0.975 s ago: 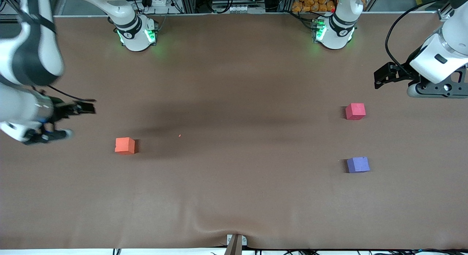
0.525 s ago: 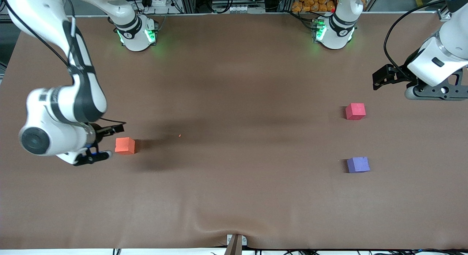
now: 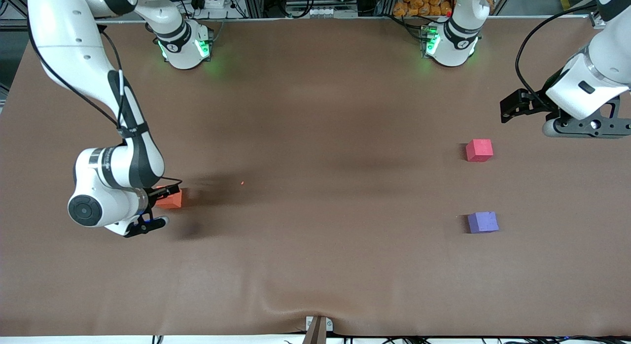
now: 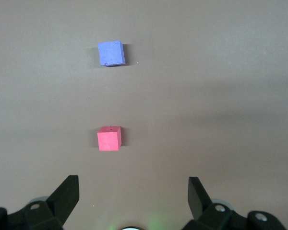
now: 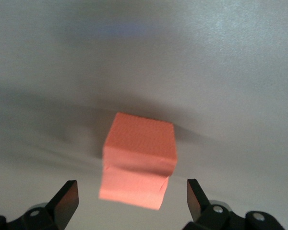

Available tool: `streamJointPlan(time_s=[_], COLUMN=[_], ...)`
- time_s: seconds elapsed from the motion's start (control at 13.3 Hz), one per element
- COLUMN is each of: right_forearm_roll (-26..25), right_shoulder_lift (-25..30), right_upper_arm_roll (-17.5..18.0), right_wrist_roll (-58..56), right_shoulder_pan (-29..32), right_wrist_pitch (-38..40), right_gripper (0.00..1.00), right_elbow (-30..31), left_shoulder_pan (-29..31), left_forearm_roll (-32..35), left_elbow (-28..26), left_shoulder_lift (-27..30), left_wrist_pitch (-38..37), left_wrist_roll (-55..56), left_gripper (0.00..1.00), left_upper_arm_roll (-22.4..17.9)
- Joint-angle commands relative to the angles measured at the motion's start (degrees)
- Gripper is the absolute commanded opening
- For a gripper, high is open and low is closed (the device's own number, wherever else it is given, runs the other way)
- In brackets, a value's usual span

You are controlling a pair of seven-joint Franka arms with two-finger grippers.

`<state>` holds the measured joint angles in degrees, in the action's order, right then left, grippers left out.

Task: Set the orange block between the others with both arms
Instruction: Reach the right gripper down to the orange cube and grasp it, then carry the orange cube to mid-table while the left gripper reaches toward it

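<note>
The orange block [image 3: 172, 200] lies on the brown mat toward the right arm's end; in the right wrist view the orange block [image 5: 139, 160] sits just ahead of my open right gripper [image 5: 132, 199], apart from both fingers. My right gripper [image 3: 155, 217] hangs low right beside it and hides part of it. The red-pink cube [image 3: 479, 150] and the purple-blue cube [image 3: 482, 222] rest toward the left arm's end, the purple-blue one nearer the front camera. My left gripper [image 3: 584, 128] hovers open and empty above the mat near the red-pink cube [image 4: 109, 139]; the purple-blue cube [image 4: 111, 52] shows too.
The brown mat [image 3: 315, 137] covers the whole table. Both arm bases [image 3: 185, 46] [image 3: 451, 43] glow green along the edge farthest from the front camera. A small clamp [image 3: 318, 326] sits at the mat's nearest edge, where the mat wrinkles slightly.
My right arm has swung in from the table's end and come down beside the orange block. The left gripper has drifted slightly. No block has moved.
</note>
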<state>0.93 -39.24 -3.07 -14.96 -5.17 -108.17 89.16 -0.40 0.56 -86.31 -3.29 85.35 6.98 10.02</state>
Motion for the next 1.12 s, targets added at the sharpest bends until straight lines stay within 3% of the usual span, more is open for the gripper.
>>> streamJointPlan(time_s=[0.0,0.38,0.53,0.67,0.9,1.05], right_forearm_roll=[0.5,0.6,0.6,0.6,1.1,6.4], right_shoulder_lift=[-0.5,-1.3,-1.3,-1.1,-0.9,-0.7], right_upper_arm_roll=[0.3,0.3,0.4,0.4,0.4,0.4], right_wrist_roll=[-1.1,-1.1,-1.0,-0.7,-0.2,3.6], right_shoulder_pan=[0.2,0.2,-0.2,-0.8,-4.1,-6.8], right_wrist_pitch=[-1.7,-5.5,-5.5,-5.5,-5.6,-5.6], right_gripper=[1.00,0.98,0.65,0.49,0.44,0.44], right_elbow=[0.6,3.4,3.3,2.7,-0.2,-1.0], left_shoulder_pan=[0.0,0.1,0.1,0.1,0.1,0.0], left_forearm_roll=[-0.9,-0.9,-0.9,-0.9,-0.8,-0.7], left_elbow=[0.5,0.5,0.5,0.5,0.4,0.4], left_shoulder_lift=[-0.4,-0.6,-0.6,-0.6,-0.8,-0.9], left_wrist_pitch=[0.1,0.1,0.1,0.1,0.1,0.1], left_wrist_roll=[0.8,0.8,0.8,0.8,0.7,0.8], left_gripper=[1.00,1.00,1.00,1.00,1.00,1.00], left_upper_arm_roll=[0.2,0.2,0.2,0.2,0.2,0.2])
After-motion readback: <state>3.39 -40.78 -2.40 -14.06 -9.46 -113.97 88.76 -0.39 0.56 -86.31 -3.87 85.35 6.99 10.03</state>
